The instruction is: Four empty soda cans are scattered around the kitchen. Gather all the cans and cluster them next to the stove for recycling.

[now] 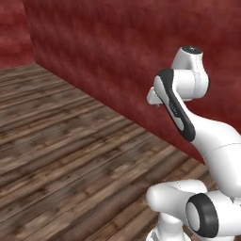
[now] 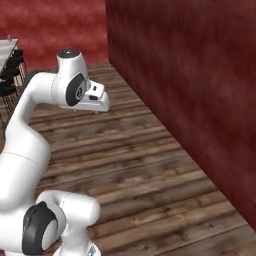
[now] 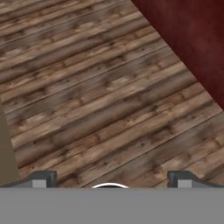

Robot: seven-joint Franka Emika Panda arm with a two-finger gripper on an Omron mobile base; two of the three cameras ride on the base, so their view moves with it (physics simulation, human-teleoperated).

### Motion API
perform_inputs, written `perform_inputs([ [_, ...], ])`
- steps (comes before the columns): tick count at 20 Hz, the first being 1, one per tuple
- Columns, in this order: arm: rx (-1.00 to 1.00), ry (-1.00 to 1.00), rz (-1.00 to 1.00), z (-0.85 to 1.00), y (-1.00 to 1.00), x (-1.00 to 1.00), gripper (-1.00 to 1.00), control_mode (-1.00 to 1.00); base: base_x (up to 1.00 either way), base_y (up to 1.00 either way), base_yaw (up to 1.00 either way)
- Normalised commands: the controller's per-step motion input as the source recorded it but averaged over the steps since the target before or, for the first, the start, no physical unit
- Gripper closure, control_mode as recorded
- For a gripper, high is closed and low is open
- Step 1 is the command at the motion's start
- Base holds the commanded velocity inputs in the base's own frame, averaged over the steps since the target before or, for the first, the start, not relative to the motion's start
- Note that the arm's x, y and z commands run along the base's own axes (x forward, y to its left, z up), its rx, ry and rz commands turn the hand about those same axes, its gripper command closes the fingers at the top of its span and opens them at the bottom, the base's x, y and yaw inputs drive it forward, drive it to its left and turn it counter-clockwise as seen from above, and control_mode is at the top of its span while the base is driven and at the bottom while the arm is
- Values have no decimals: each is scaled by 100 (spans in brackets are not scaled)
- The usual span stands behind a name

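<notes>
Claw: my claw (image 3: 111, 181) hangs over bare wooden floor (image 3: 100, 100), its two dark fingertips (image 3: 40, 179) set wide apart with nothing between them. In the right base view I see the hand (image 2: 96, 100) tucked in near the arm's upper joint.

Ahead of the claw: floor planks running out in front, with a dark red wall (image 3: 192, 39) close off to one side. The same wall (image 2: 190, 90) stands just beside the arm in the base views.

Task things: from here I cannot place any soda can or the stove; the planks below and ahead of the claw carry nothing. I judge they lie elsewhere in the kitchen, beyond what I am facing.

Far from the claw: in the right base view, the edge of a light table (image 2: 7, 50) with dark stools (image 2: 10, 70) beside it, well apart from the hand.

Step in hand: I take this as travel or search, with gathering not yet under way.

Doing it well: I would keep the arm folded in and the claw spread while driving, steer clear of the wall, and turn the base towards the open room until a can comes in front of the claw before reaching.
</notes>
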Motion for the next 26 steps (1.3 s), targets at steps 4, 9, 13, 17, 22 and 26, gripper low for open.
perform_inputs([
  [4,0,0,0,0,0,0,-100,100,68,-14,18],
  [9,0,0,0,0,0,0,-100,100,69,-9,21],
  [13,0,0,0,0,0,0,-100,100,70,-4,23],
  [17,0,0,0,0,0,0,-100,100,71,-5,22],
  [22,0,0,0,0,0,0,-100,100,72,-9,16],
  [26,0,0,0,0,0,0,-100,100,73,-15,7],
])
